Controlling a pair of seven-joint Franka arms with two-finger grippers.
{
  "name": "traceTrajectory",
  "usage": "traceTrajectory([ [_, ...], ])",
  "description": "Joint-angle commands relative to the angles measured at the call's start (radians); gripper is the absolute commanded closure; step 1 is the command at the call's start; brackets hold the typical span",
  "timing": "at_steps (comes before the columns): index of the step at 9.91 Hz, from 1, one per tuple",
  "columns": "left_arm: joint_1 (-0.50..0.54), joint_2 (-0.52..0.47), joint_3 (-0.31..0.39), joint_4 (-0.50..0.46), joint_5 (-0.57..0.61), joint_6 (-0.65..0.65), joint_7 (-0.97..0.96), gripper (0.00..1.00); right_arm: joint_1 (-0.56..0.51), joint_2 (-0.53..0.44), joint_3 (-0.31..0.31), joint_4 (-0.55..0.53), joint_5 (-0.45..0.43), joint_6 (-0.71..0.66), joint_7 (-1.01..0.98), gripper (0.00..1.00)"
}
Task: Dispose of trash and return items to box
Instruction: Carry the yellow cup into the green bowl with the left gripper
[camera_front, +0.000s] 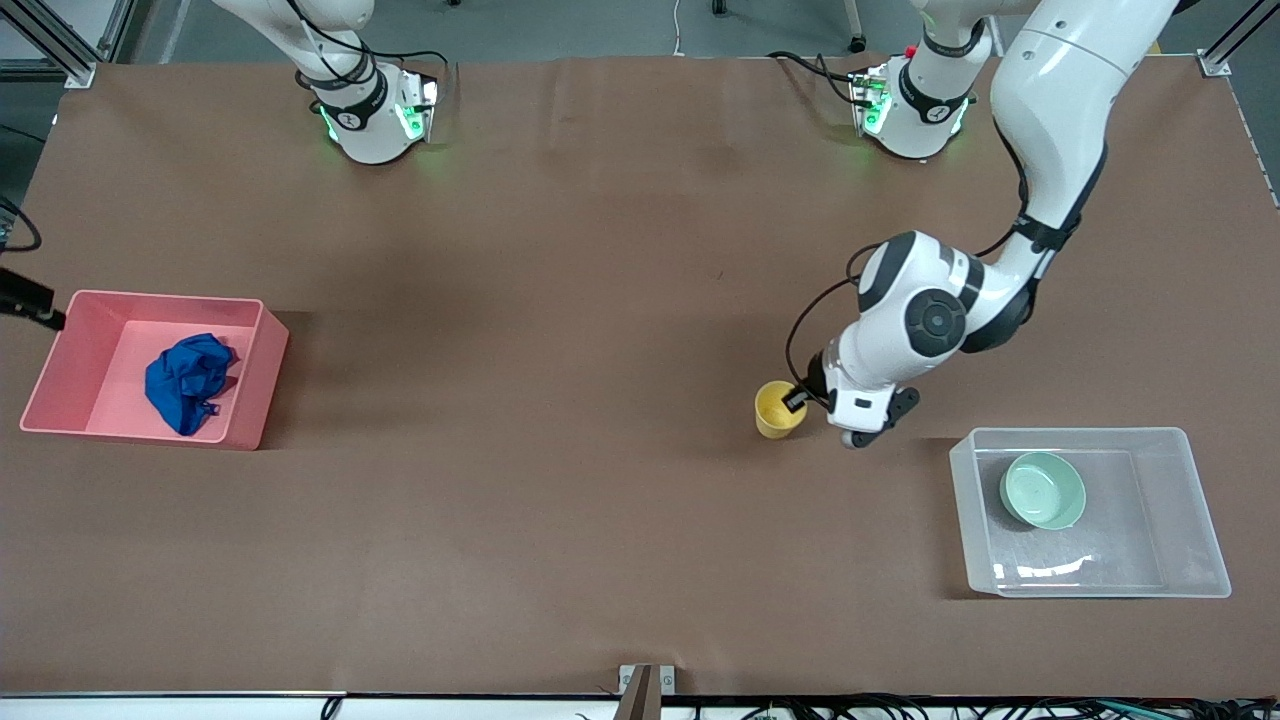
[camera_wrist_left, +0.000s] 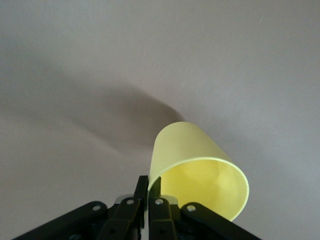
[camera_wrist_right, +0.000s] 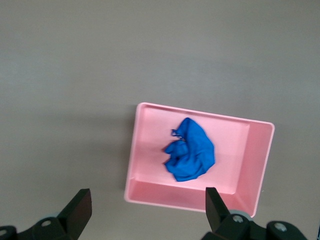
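A: Status on the trash?

B: Blue wad (camera_front: 189, 382) is seen lying inside the pink bin (camera_front: 258, 380), which sits toward the right arm's end of the table. Disposal is judged done. Right gripper (camera_wrist_right: 145, 210) is held high over that bin with fingers spread wide, nothing between them.

A: Items?

B: Mint-green bowl (camera_front: 1043, 490) is already in the clear box (camera_front: 1195, 520), toward the left arm's end of the table. Yellow cup (camera_front: 779, 409) is still out on the table, just beside the box on the side toward the pink bin, a little farther from the front camera than the box.

A: Left gripper?

B: Left gripper (camera_wrist_left: 148, 192) is pinched nearly closed on the cup's rim, one finger inside the mouth, one on the outer wall. In the left wrist view the cup (camera_wrist_left: 200, 170) is seen clamped at the wall.

A: So the step in hand?

B: Cup pickup, judged just gripped; whether it has left the table cannot be told.

A: Next move?

B: A lift high enough to clear the box wall is called for, then a carry over the box and a release beside the bowl, not on it. A thin rim pinch could let the cup swing or slip, so a slow carry is advised.
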Motion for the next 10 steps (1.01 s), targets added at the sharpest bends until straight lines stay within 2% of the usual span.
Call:
traceTrajectory([
  [1,0.066,0.003,0.007,0.138,0.035,-0.159,0.044,1.00,0.101,-0.077,-0.005,-0.024,0.005,-0.062,0.145,0.00],
  [3,0.175,0.000,-0.002,0.242,0.089,-0.254,0.262,1.00,0.161,-0.115,-0.004,-0.026,0.005,-0.113,0.182,0.00],
  [4,0.182,0.003,0.007,0.279,0.126,-0.290,0.344,1.00,0.174,-0.129,-0.004,-0.026,0.005,-0.129,0.182,0.00],
  [5,0.215,0.006,0.020,0.292,0.223,-0.293,0.444,1.00,0.180,-0.137,0.001,-0.024,0.007,-0.143,0.185,0.00],
  [6,0.263,0.011,0.020,0.292,0.256,-0.293,0.516,1.00,0.186,-0.144,0.001,-0.023,0.007,-0.150,0.184,0.00],
  [10,0.409,0.061,0.021,0.286,0.260,-0.293,0.863,1.00,0.188,-0.126,0.000,0.069,0.010,-0.153,0.181,0.00],
])
